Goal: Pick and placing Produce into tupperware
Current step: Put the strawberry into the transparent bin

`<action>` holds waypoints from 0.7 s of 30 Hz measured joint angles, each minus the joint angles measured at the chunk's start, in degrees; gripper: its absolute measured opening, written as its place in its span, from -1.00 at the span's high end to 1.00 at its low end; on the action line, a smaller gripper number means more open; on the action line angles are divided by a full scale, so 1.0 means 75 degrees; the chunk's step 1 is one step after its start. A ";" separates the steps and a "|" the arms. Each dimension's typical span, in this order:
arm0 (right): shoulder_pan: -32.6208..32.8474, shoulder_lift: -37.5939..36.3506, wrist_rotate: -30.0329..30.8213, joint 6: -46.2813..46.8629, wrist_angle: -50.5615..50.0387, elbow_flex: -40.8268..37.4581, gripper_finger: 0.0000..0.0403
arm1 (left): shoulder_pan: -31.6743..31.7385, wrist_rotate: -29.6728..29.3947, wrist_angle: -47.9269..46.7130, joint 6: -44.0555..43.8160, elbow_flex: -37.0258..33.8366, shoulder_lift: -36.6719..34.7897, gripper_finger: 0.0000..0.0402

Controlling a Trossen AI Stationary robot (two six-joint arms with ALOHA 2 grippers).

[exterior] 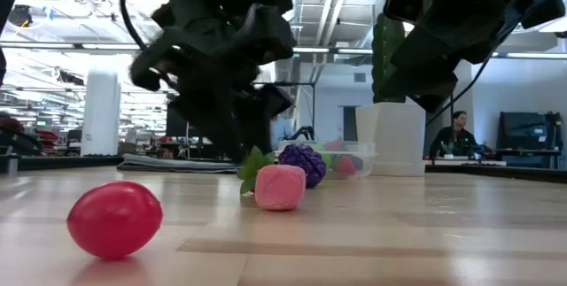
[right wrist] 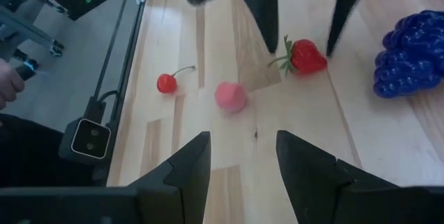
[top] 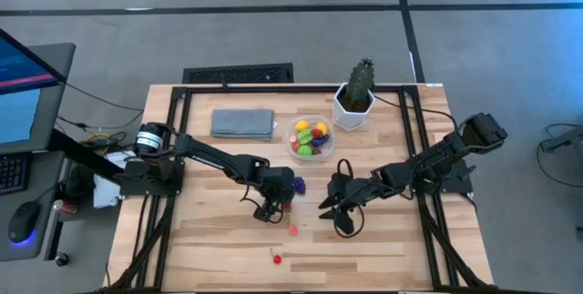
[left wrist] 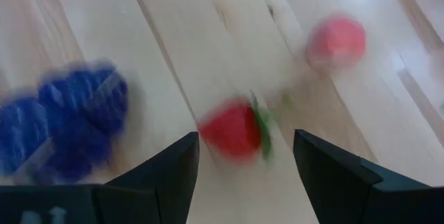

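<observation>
My left gripper (top: 271,208) (left wrist: 243,161) is open and points down over a red strawberry (left wrist: 234,131) (right wrist: 306,56) that lies on the table; its fingers (right wrist: 269,16) stand on either side of it without touching. Purple grapes (top: 298,185) (left wrist: 66,121) lie just beside them. A pink piece (top: 293,230) (right wrist: 230,96) and a red cherry (top: 277,258) (right wrist: 166,83) lie nearer the near edge. My right gripper (top: 333,212) (right wrist: 243,165) is open, low over the table, right of these pieces. The round clear tupperware (top: 311,137) holds several yellow, green and red pieces.
A white pot with a green cactus (top: 355,101) stands just right of the tupperware near the far edge. A folded grey-blue cloth (top: 243,123) lies to its left. Black frame rails (top: 168,194) run along the table's left and right sides. Bare wood lies along the near edge.
</observation>
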 joint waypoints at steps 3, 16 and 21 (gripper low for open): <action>0.0022 0.0000 0.0002 0.0027 -0.0008 0.0000 0.07 | -0.0008 -0.0009 0.0101 0.0001 0.0007 0.0129 -0.12; 0.0022 0.0000 0.0029 0.0138 -0.0191 0.0000 0.07 | -0.0036 -0.0141 0.0496 0.0012 0.0012 0.0237 -0.12; 0.0022 0.0000 0.0029 0.0141 -0.0191 0.0000 0.07 | -0.0036 -0.0148 0.0570 0.0013 0.0012 0.0237 -0.10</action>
